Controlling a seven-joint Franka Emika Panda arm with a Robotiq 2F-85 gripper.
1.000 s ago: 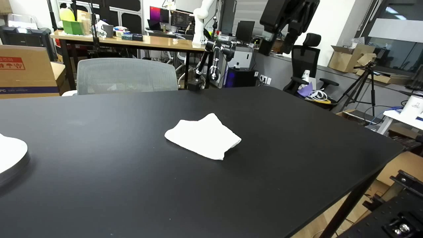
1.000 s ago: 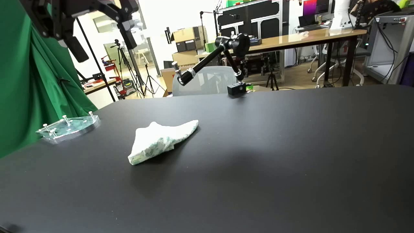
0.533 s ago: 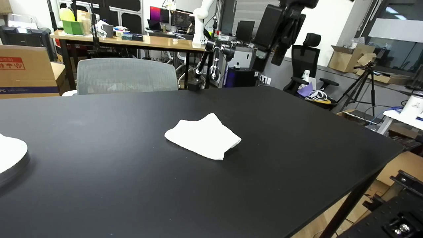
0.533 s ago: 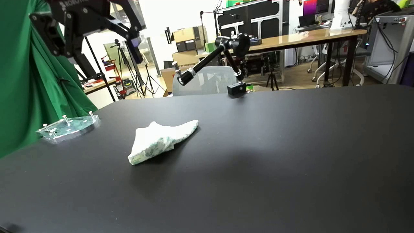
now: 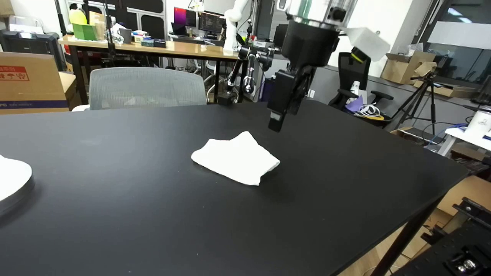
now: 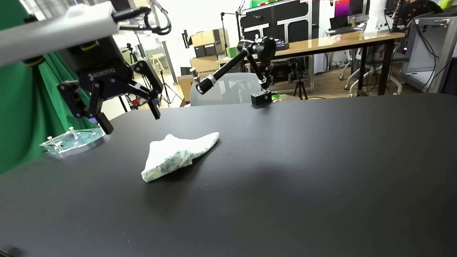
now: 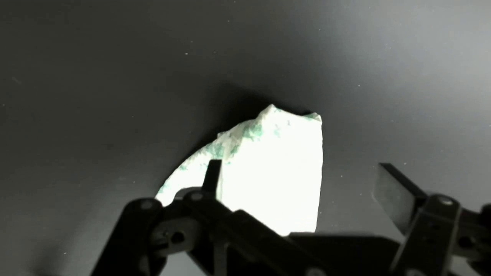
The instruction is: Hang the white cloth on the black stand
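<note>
White cloth (image 5: pixel 236 159): lying on the black table (image 5: pixel 115 211), rumpled, its outline uneven; in an exterior view the cloth (image 6: pixel 175 155) shows pale green marks along its near side and a dark shadow under the edge; in the wrist view the cloth (image 7: pixel 276 168) reads mostly as bright white, with green patches at its upper left;
Gripper (image 6: pixel 131 120): fingers (image 7: pixel 212 178) spread wide; it hangs above the table, tips higher than the cloth and apart from it; in the wrist view one finger overlaps the cloth, while the other stands out over the table, to the cloth's right;
Robot arm (image 6: pixel 53 33): pale, slanted across the upper left of an exterior view;
Black stand (image 6: pixel 228 67): jointed, on a block base (image 6: pixel 261 97) at the table's far edge, in both exterior views; one limb slopes down to the left in an exterior view; well apart from the cloth;
Clear plate (image 6: pixel 82 142): thick, with upright screws (image 6: pixel 73 133); on the table, near the green curtain (image 6: pixel 21 125);
White rounded thing (image 5: pixel 13 176): on the table, cut off by the frame's left edge;
Chair (image 5: pixel 147 88): grey mesh back, just behind the table.
</note>
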